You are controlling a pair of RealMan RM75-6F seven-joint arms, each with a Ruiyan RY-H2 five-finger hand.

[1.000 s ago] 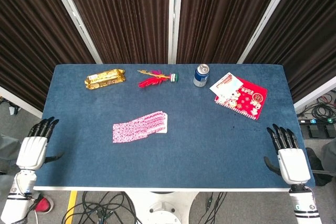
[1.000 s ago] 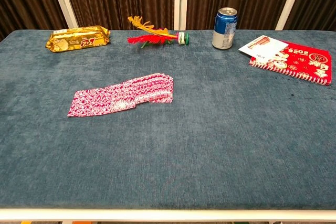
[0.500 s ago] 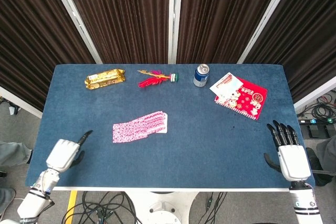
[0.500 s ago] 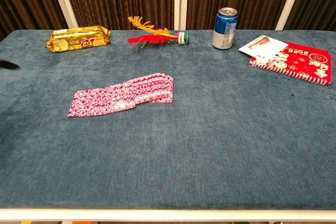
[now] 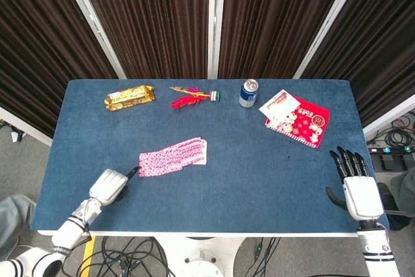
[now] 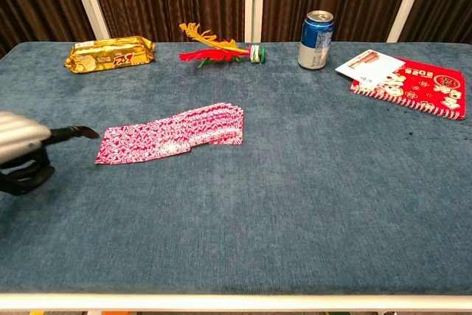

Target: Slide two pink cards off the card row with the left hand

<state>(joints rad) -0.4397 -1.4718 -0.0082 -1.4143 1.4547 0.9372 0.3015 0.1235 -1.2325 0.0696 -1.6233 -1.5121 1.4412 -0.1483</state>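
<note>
Left hand [image 5: 109, 186] sits low over the blue table [image 5: 259, 173], just off the near-left end of the card row [image 5: 172, 157], with one dark finger [image 6: 74, 133] stretched out toward the cards and the others curled under the white palm; it holds nothing, and the fingertip stops just short of the row's end card without touching it. From the chest view the same hand [image 6: 22, 149] comes in at the left edge, its pointing finger level with the row's left end. The pink cards lie fanned in an overlapping strip, flat on the cloth, running from that near-left end up and away to the right, all still together in one row. Right hand [image 5: 355, 186] hovers well away from the row, above the table's near-right edge, palm down, fingers straight, side by side and slightly apart, holding nothing. Beyond the row, along the far edge, a gold snack pack [image 5: 130, 96] lies off to the left, a red and yellow feather [image 5: 189, 96] with a small green-and-white base lies almost straight behind the row, and a blue can [image 5: 248, 93] stands upright to the right of that. Farther right of the row, a red printed packet [image 5: 305, 121] lies flat with a white card [image 5: 280, 105] overlapping its far-left corner.
</note>
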